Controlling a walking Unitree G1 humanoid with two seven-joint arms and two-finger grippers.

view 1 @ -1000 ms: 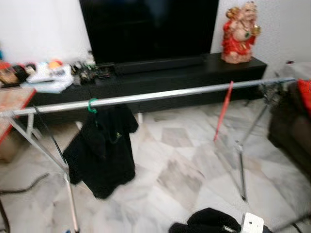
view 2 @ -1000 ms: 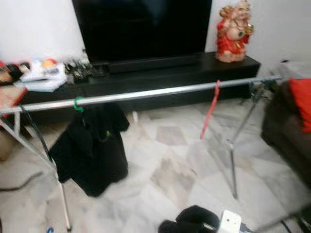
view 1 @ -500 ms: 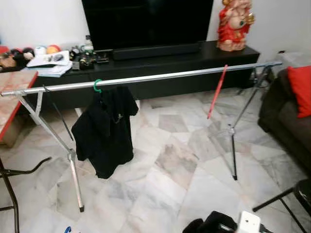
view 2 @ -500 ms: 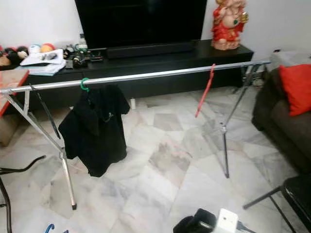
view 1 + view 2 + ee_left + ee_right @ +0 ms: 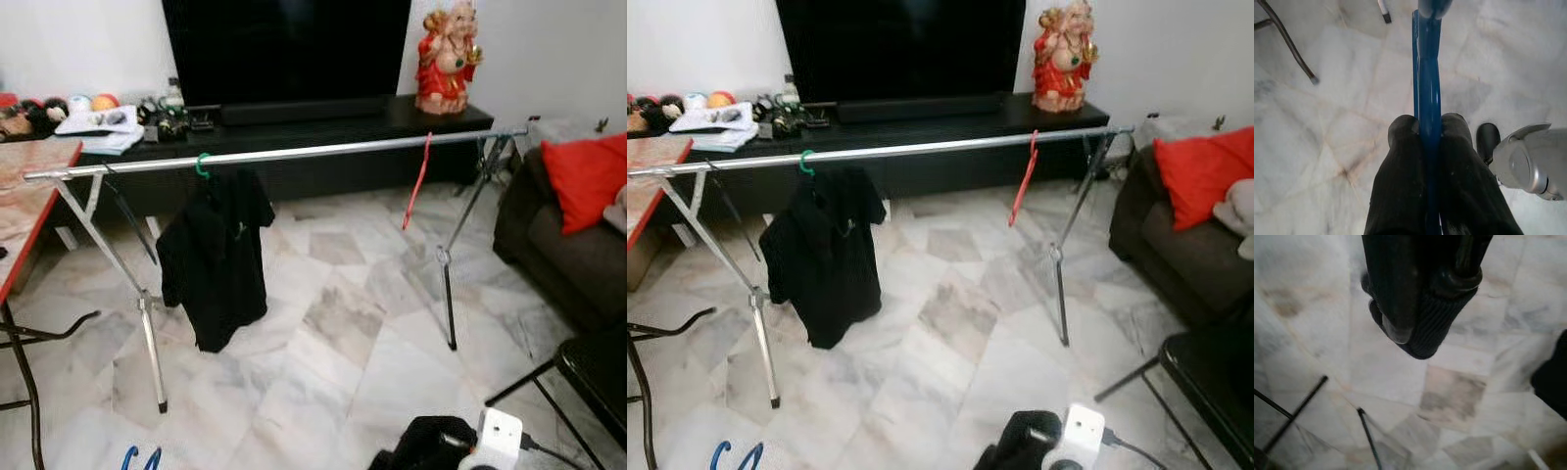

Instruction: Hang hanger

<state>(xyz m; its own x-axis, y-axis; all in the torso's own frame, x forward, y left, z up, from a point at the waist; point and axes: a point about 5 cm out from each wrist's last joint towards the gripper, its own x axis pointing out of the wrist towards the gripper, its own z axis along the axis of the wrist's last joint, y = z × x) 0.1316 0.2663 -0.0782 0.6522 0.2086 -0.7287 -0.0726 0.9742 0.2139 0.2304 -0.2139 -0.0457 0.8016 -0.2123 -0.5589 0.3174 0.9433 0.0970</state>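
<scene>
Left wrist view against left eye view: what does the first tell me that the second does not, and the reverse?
The left wrist view adds the grasp: the left gripper has its jaws shut on the blue hanger, seen close. The left eye view adds the goal: the silver rail, the black shirt on a green hanger, and a red hanger on the same rail. Both share the marble floor and the blue hanger, whose tip peeks in at the bottom edge of the eye view.

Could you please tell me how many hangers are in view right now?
4: a green hanger on the rail carrying a black shirt, a bare red hanger further right, a bare black hanger left of the shirt, and a blue hanger clamped in the left hand.
</scene>
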